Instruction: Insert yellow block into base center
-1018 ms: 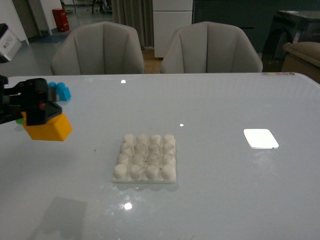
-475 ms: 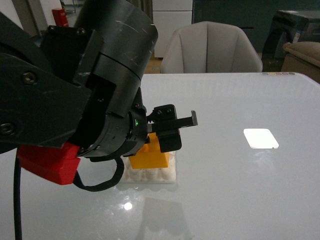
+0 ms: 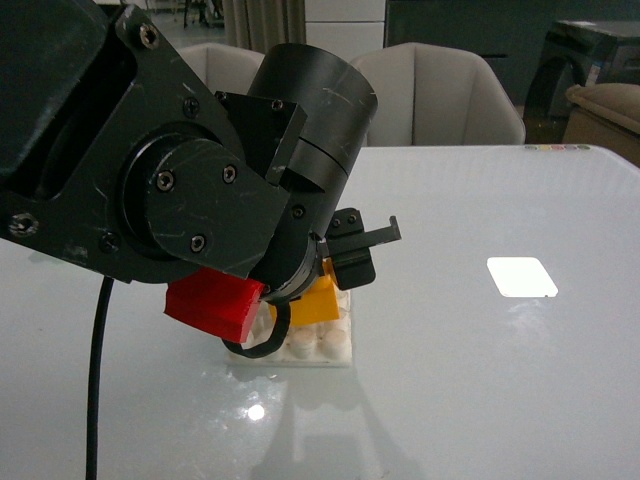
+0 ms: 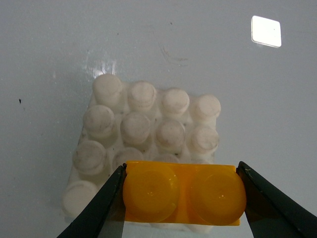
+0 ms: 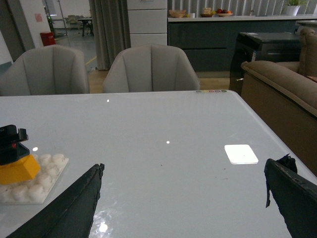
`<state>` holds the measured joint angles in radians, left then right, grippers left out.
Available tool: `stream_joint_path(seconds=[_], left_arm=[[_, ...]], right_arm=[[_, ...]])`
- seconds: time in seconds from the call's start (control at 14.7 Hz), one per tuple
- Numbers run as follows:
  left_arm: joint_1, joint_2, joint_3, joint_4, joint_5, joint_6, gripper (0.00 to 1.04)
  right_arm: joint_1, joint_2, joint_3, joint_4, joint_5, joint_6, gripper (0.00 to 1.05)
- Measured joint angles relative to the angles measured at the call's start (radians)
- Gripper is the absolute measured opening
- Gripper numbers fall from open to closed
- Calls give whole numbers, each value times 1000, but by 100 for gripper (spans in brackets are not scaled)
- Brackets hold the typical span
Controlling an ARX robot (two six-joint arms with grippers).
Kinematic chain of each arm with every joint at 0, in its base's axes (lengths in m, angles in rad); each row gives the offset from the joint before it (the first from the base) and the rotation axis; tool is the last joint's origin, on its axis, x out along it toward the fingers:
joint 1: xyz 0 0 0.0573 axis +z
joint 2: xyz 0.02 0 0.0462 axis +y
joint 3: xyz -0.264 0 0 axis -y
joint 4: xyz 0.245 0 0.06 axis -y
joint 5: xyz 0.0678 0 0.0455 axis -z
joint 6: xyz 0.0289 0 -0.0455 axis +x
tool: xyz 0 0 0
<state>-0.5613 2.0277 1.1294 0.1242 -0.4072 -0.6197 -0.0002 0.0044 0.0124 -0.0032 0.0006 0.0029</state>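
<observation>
The left pincer (image 4: 182, 192) grips the yellow block (image 4: 148, 191) by its two short ends, its dark fingers (image 4: 106, 203) closed flat against the plastic with the block's two round studs facing the wrist camera. The block hangs over the base (image 4: 148, 124), the white square plate of round studs lying on the pale tabletop (image 4: 49, 49). In the left wrist view it hides the studs along one edge of the base, while three further rows show beyond it. From the front, the bulky black left arm (image 3: 170, 190), with a red fitting (image 3: 215, 305) on its underside, covers much of the base, and the block looks tilted, low over the studs. Whether it touches them or is pressed in cannot be told. The right pincer (image 5: 183, 168) hovers well apart from the base with its two fingers spread wide and nothing between them. A glowing white rounded square (image 5: 241, 153) lies on the tabletop well apart from the base, on the side towards the right arm. Two grey upholstered chairs (image 5: 151, 67) stand at the tabletop's far edge, beyond the base.
</observation>
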Motion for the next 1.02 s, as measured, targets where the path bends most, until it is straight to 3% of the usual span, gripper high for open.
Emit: stream_joint_path(seconds=[1.02], left_arm=[[25,64,-19,110,-10,199,59]], right_arm=[[0,0,0,0,0,0,98]])
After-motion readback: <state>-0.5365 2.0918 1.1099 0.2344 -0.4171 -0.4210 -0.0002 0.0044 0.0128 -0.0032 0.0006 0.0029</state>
